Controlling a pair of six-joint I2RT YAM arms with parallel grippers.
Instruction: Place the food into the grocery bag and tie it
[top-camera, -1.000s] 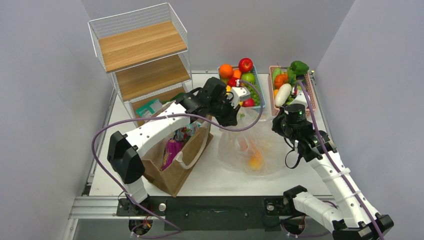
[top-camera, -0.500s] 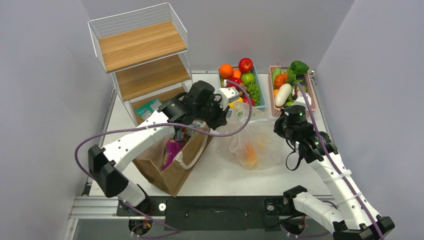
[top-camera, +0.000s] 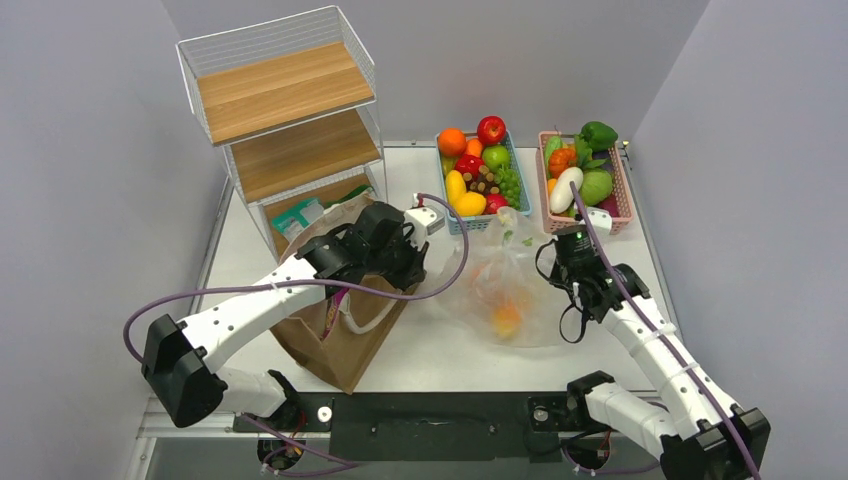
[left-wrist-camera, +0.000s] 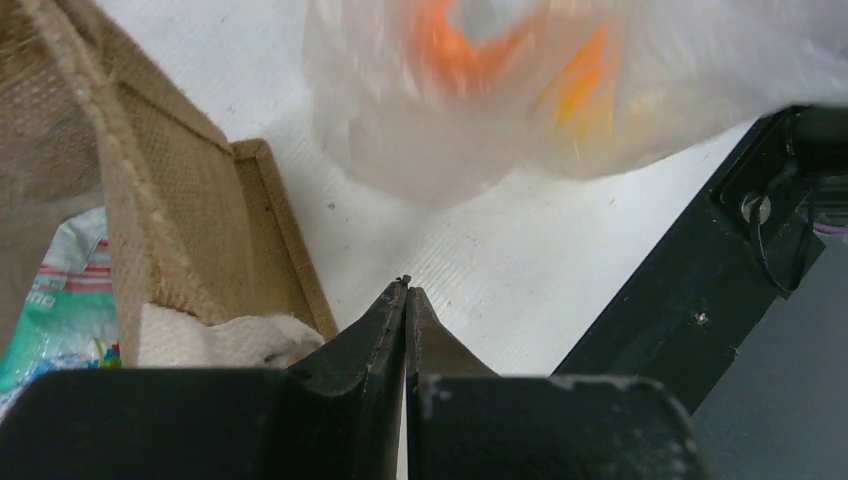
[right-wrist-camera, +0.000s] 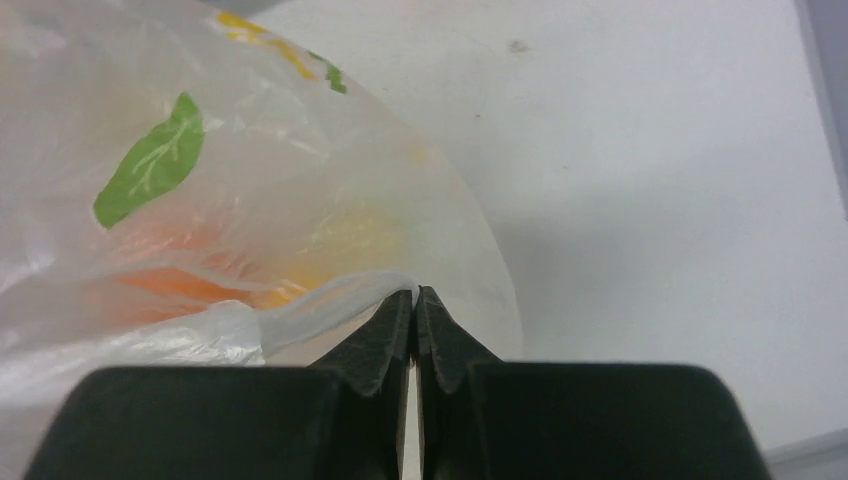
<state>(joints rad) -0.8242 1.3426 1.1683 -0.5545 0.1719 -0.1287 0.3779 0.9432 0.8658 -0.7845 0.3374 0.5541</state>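
The grocery bag (top-camera: 500, 285), translucent with green leaf prints, lies slumped on the white table at centre right. Orange and yellow toy fruits (top-camera: 507, 320) show through it. My right gripper (top-camera: 557, 272) is at the bag's right side. In the right wrist view it (right-wrist-camera: 414, 293) is shut on a twisted strand of the bag (right-wrist-camera: 250, 200). My left gripper (top-camera: 412, 268) is left of the bag, over the brown bag's edge. In the left wrist view it (left-wrist-camera: 406, 290) is shut and empty, with the grocery bag (left-wrist-camera: 560, 90) blurred beyond it.
A brown paper bag (top-camera: 350, 340) with a teal snack packet (left-wrist-camera: 45, 310) inside stands at left under my left arm. A wire shelf (top-camera: 285, 110) stands at back left. A blue basket (top-camera: 520, 165) and a pink basket (top-camera: 622, 180) of produce stand at the back.
My left arm has pulled back left and toward the near edge, away from the grocery bag's top. The bag has slumped lower. My right gripper has shifted slightly left and nearer, still holding the bag.
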